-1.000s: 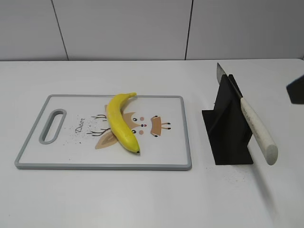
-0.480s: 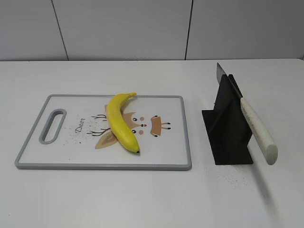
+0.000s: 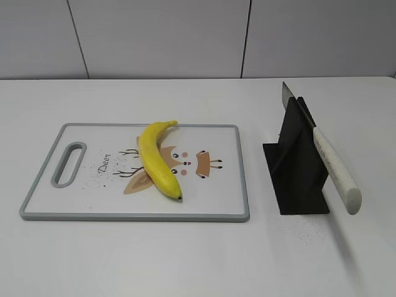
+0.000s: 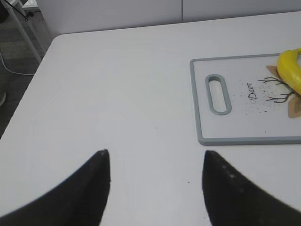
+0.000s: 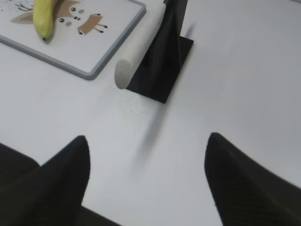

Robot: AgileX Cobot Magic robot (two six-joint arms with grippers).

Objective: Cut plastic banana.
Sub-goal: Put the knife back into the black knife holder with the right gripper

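Observation:
The plastic banana [image 3: 157, 159] is bright yellow and lies whole on the white cutting board [image 3: 216, 192], dark tip toward the front. It also shows in the left wrist view [image 4: 290, 71] and the right wrist view [image 5: 43, 16]. A knife with a cream handle [image 3: 336, 170] rests slanted in a black stand [image 3: 296, 167]. My left gripper [image 4: 155, 153] is open and empty over bare table left of the board. My right gripper [image 5: 148, 139] is open and empty over bare table near the stand, handle [image 5: 138, 47] ahead. Neither gripper shows in the exterior view.
The board has a grey rim, a handle slot [image 3: 68, 164] at its left end and a deer drawing. The white table meets a panelled wall at the back. The table's left edge and floor show in the left wrist view [image 4: 28, 56].
A dark part of the right arm at the right edge of the exterior view one second ago has gone out of sight. Banana, board and knife have not moved.

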